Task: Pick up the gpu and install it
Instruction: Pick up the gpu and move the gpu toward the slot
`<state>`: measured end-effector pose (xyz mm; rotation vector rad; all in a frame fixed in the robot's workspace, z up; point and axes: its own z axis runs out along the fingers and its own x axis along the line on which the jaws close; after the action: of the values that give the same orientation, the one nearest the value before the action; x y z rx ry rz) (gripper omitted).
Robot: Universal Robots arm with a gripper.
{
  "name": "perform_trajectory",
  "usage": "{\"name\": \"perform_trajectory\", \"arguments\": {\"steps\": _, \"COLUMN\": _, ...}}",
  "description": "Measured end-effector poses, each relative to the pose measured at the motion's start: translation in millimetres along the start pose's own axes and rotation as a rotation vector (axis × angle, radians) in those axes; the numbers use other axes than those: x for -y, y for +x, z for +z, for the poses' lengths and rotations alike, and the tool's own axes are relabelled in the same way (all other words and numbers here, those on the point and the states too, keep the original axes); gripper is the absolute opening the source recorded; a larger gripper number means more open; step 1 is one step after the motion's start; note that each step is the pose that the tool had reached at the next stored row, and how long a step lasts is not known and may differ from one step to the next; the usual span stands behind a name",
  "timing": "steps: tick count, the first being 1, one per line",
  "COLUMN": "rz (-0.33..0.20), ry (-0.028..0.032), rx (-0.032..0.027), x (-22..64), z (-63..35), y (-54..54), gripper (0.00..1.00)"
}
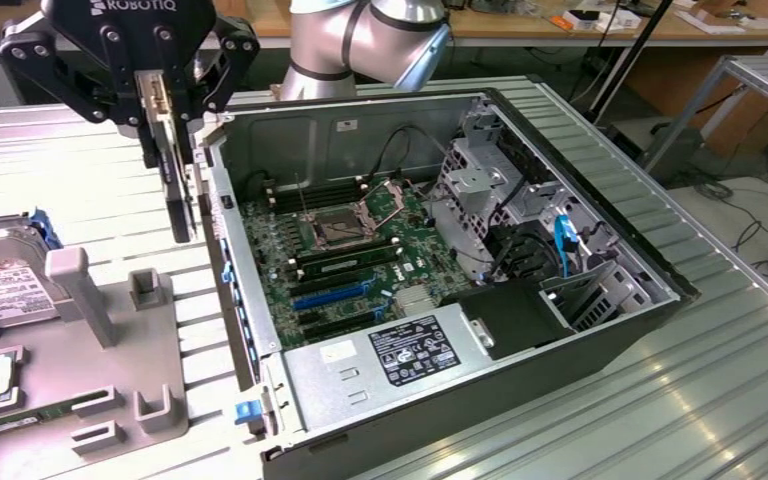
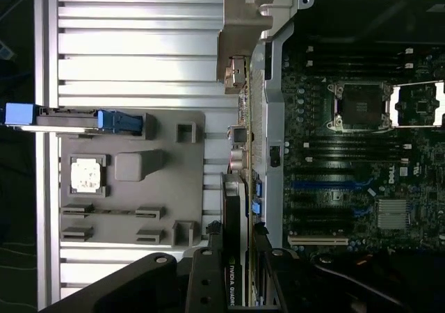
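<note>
The pick-up looks done, since the claw [image 1: 164, 108] grips the gpu [image 1: 180, 190] and holds it edge-down over the worktop [image 1: 77, 160] (just outside the open computer case [image 1: 357, 105]), not yet seated on the motherboard [image 1: 357, 250].

Ribbed silver metal surface [image 1: 704, 380] — brushed, glaring in streaks. Grey moulded plastic tray [image 1: 104, 330] looks matt (smooth too). Green circuit-board gpu [image 1: 181, 190] carries a black plastic shroud and dull metal bracket.
</note>
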<state>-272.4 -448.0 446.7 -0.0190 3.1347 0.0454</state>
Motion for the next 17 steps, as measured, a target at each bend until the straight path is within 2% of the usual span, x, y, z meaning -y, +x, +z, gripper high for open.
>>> {"name": "perform_trajectory", "arguments": {"steps": 17, "rz": -0.002, "ry": -0.0001, "rx": 0.0, "x": -7.8, "z": 0.3, "y": -10.5, "gripper": 0.27}}
